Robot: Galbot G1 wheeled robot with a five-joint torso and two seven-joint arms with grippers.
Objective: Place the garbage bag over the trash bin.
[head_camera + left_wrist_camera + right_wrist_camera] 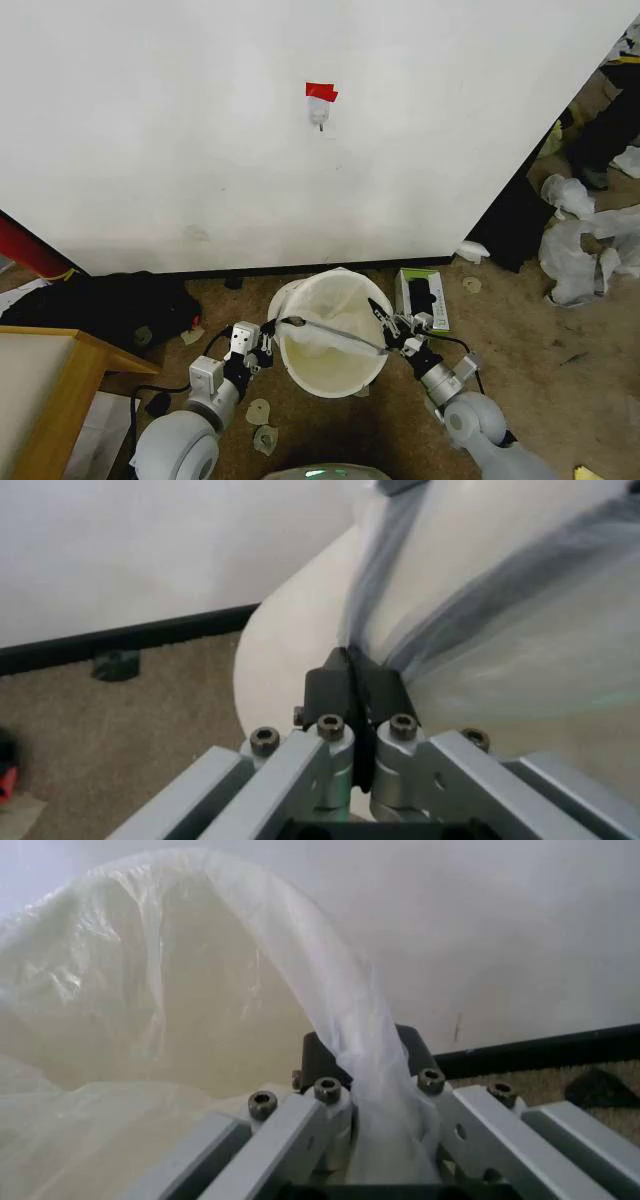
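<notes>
Both grippers pinch wrinkly translucent garbage bag over round trash bin

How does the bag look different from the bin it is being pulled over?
The bag is thin, see-through and wrinkled; the bin is smooth, solid and cream-coloured. The bag is stretched between the left gripper and right gripper, with a taut edge running across the opening, while the bin stands by itself on the floor. The bag drapes loosely; the bin keeps its round shape. Both are whitish.
</notes>
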